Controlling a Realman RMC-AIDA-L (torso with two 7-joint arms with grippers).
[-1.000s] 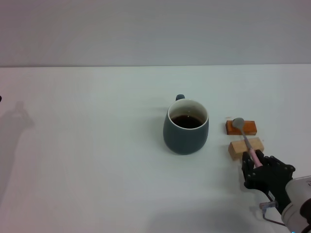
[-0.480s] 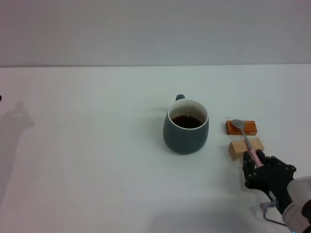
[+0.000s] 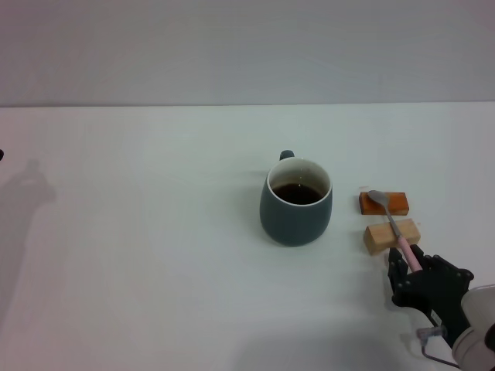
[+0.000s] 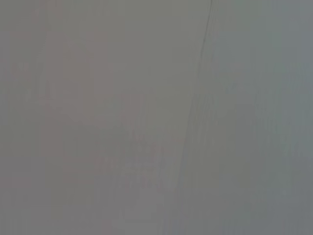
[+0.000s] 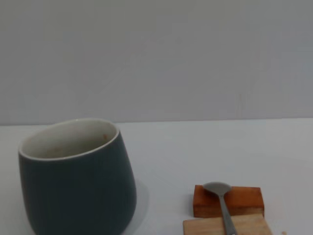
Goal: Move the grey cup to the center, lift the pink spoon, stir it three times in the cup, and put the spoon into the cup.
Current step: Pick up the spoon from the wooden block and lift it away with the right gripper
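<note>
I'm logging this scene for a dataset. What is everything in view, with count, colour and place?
grey cup: one, dark blue-grey with whitish inside, near the table's middle, holding dark liquid, handle facing away.
pink spoon: one, grey metal bowl, pale pink handle, lying across both blocks right of the cup.
orange block: one, orange, under the spoon's bowl.
wooden block: one, light wood, just nearer the robot.
table: one, white.
right gripper: one, black, at the spoon's handle end.
Left gripper: not in view.
</note>
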